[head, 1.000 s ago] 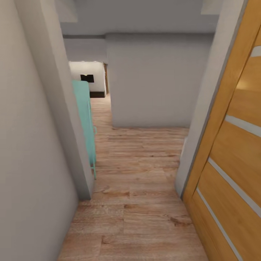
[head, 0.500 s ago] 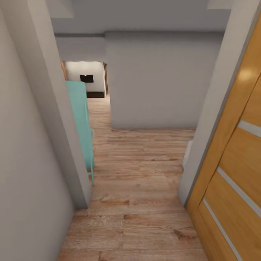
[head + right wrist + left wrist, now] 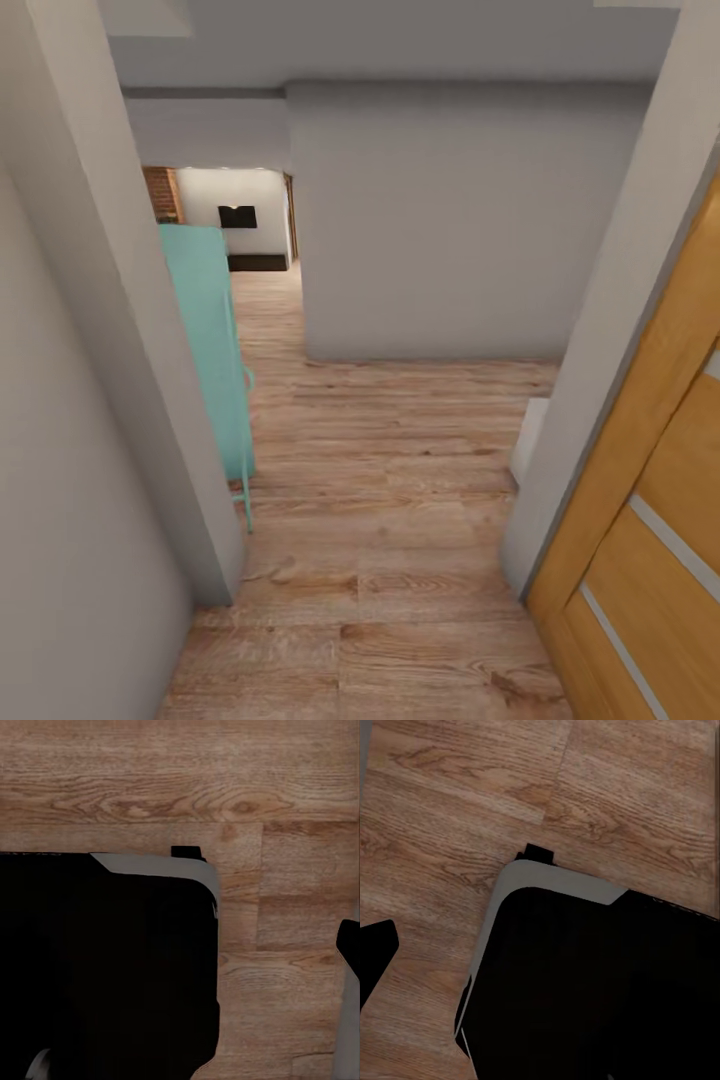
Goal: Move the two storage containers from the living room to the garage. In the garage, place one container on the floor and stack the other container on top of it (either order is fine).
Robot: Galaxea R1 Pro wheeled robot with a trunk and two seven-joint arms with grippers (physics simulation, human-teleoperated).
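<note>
Narrow hallway, light wood-plank floor (image 3: 400,480), grey-white walls. The robot is in transit; no arm or gripper appears in the head view.

Nearest: both wrist cameras look down at the planks, with the robot's dark, grey-edged base (image 3: 585,982) beneath each. No fingers can be made out with certainty, so whether either set of jaws is released or clenched cannot be told. Nothing red-orange lies below or near either wrist.

Next: a grey wall corner (image 3: 150,400) at the left side of the passage and a light wooden door (image 3: 650,520) standing open at the right form a tight gap. Beyond the corner stands a turquoise piece of furniture (image 3: 210,340), close against the wall.

Farther: a grey partition wall (image 3: 450,220) blocks the way ahead; the passage continues to its left toward a lit room (image 3: 240,215).

The storage containers are not in sight, presumably still in the living room.

Recommendation: drive centred between corner and door, then bear left well apart from the turquoise furniture.
</note>
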